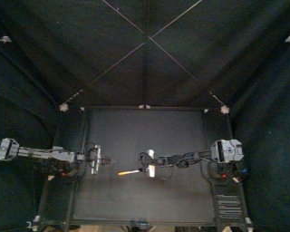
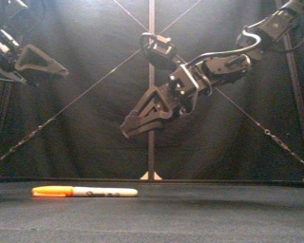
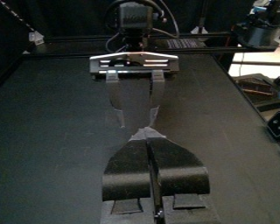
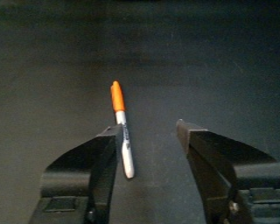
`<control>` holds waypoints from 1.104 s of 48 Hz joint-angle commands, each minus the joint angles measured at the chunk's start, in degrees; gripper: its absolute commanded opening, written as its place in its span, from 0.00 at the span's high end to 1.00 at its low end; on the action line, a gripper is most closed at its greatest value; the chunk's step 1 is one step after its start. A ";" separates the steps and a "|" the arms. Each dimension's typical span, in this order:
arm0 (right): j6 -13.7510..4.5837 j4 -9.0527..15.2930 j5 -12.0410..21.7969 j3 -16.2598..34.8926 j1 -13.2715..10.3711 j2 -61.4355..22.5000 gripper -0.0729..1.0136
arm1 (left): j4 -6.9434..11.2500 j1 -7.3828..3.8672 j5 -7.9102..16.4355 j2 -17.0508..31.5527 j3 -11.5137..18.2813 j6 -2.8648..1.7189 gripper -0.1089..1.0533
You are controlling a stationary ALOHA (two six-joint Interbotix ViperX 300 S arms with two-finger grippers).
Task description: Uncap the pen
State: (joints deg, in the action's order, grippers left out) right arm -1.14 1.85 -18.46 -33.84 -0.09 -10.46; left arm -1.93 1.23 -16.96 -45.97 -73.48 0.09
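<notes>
One orange-capped pen point(image 2: 85, 192) flat on black table point(image 2: 218, 214) | black curtains point(image 1: 39, 54) behind

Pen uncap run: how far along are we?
Nothing done yet: the orange cap is on the pen, which lies flat on the table, untouched. In hand: the right gripper hovers open above it; the left gripper is shut, raised at the left. Left: grasp the pen, grip the cap, pull apart.

Pen point(image 2: 85, 192) print unreadably small, left arm point(image 2: 5, 47) cut off at edge
</notes>
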 commanded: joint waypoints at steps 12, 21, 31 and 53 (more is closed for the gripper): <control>-0.09 -1.67 2.37 4.31 0.62 -3.87 0.11 | 0.00 0.18 -0.18 0.18 0.70 0.09 0.89; -0.09 -1.85 5.98 6.33 1.49 -6.06 0.11 | 0.00 0.18 -0.18 0.18 0.70 0.09 0.89; -0.09 -1.85 8.26 7.91 2.72 -7.82 0.12 | 0.00 0.18 -0.18 0.18 0.70 0.09 0.89; -0.09 -3.60 11.95 9.40 2.37 -10.81 0.34 | 0.00 0.09 -0.18 0.09 0.70 0.09 0.89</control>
State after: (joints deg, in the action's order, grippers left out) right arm -1.41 -1.32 -6.86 -25.31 2.64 -22.50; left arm -1.93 1.32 -16.88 -45.97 -73.48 0.18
